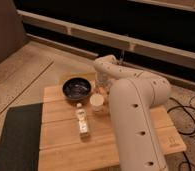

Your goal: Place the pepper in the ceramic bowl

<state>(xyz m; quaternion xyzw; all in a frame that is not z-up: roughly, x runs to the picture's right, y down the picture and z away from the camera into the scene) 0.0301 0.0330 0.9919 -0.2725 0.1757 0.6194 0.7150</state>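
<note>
The ceramic bowl (77,89) is round and dark with a glossy inside, and it stands at the back left of the wooden table (61,150). My gripper (101,86) hangs at the end of the white arm (133,115), just right of the bowl and just behind a small white cup (97,102). The arm hides much of the gripper. I see no pepper; it is hidden or out of view.
A pale bottle-like object (82,123) lies on the table in front of the cup. A dark mat (16,137) lies on the floor left of the table. Cables (188,120) trail on the floor at the right. A wall ledge runs behind.
</note>
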